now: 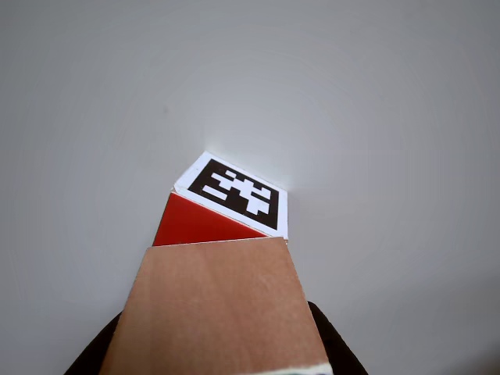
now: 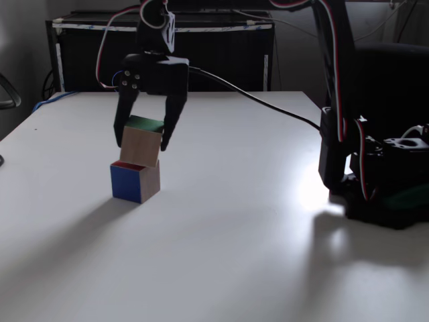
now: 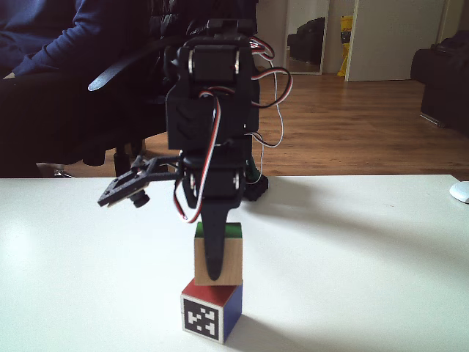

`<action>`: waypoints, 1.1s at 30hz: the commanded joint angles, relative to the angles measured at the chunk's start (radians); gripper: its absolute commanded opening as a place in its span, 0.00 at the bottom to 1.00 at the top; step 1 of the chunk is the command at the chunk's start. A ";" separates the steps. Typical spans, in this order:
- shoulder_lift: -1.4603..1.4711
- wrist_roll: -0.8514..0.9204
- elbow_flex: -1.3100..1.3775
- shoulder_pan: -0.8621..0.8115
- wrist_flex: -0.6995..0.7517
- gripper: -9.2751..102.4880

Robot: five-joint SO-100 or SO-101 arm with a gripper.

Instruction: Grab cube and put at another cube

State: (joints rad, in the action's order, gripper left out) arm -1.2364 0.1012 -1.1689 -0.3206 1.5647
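Note:
The cube (image 2: 141,146) is light wood with a green top face and sits slightly tilted between the two fingers of my gripper (image 2: 142,146), which is shut on it. Its underside rests on or just over the red top of another cube (image 2: 136,182), which shows a blue side here. In another fixed view the near finger (image 3: 213,249) covers part of the cube (image 3: 231,258), above another cube (image 3: 212,314) with its black-and-white marker. In the other view the cube's (image 1: 211,305) wooden face is in the foreground, with another cube (image 1: 234,199) just beyond.
The arm's base (image 2: 375,191) stands at the right of the white table (image 2: 234,255), with a black cable (image 2: 268,100) running across. A black cabinet (image 2: 221,60) stands behind. A seated person (image 3: 51,81) is beyond the table. A white mouse (image 3: 460,192) lies at the right edge.

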 commanded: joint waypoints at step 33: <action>0.061 0.009 0.118 -0.008 0.051 0.48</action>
State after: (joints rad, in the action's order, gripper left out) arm -1.1597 0.1181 -1.1060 -0.3359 1.5984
